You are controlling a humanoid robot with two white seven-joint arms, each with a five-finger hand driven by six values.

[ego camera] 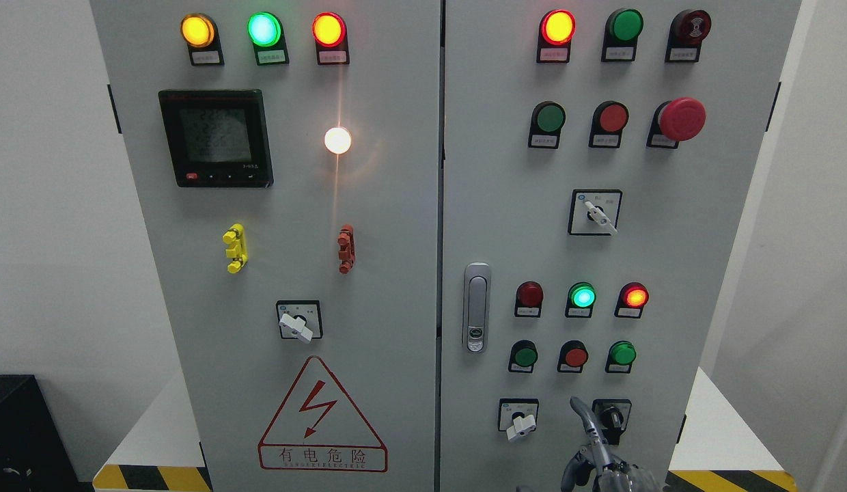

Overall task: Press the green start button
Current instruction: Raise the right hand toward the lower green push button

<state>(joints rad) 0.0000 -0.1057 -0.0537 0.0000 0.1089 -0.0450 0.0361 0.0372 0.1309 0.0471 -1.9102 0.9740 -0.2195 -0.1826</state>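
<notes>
While the cabinet's left door [273, 205] is carrying lamps and a meter, the green start button [525, 356] is likely sitting on the right door's lower row, at eleven o'clock from the right hand [604, 458]. That hand is pointing one finger [584, 415] upward, others curled, gripping nothing, presumably readying a fingertip press.

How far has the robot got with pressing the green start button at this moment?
Nothing looks pressed yet. In hand: the right hand is raised at the bottom of the right door, one finger extended upward, touching no button. Left: reach a green button, perhaps the nearest one above; the labels are unreadable, so which is start is unclear.
</notes>
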